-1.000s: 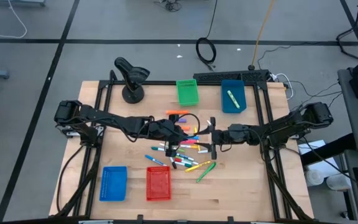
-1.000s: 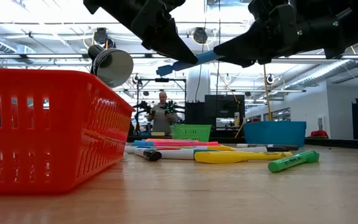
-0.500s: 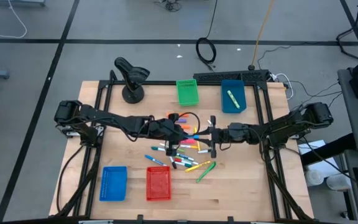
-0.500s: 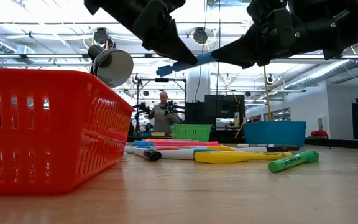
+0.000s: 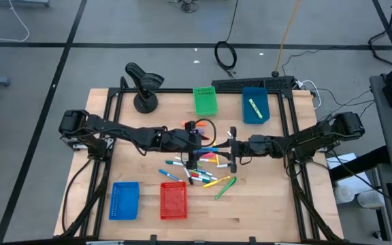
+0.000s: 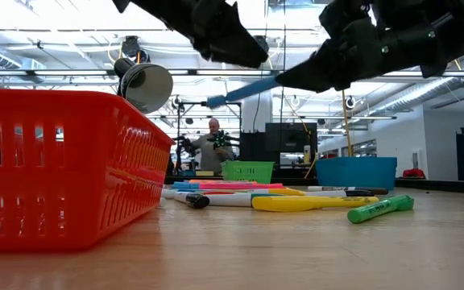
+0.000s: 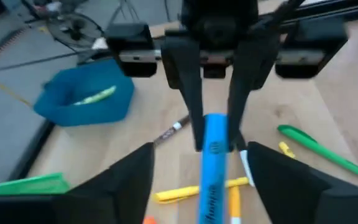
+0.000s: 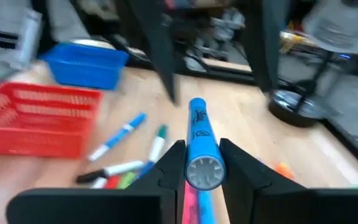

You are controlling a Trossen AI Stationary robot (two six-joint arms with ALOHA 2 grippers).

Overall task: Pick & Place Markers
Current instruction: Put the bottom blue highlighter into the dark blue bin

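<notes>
From above, my two tools meet over the marker pile in the middle of the desk, so the blue marker can pass between them.

From desk level, my right tool grips that marker in the air while my left tool stands spread just beside it.

My left wrist view shows my fingers wide, marker freed.

My right wrist view shows my fingers clamping its end.
</notes>
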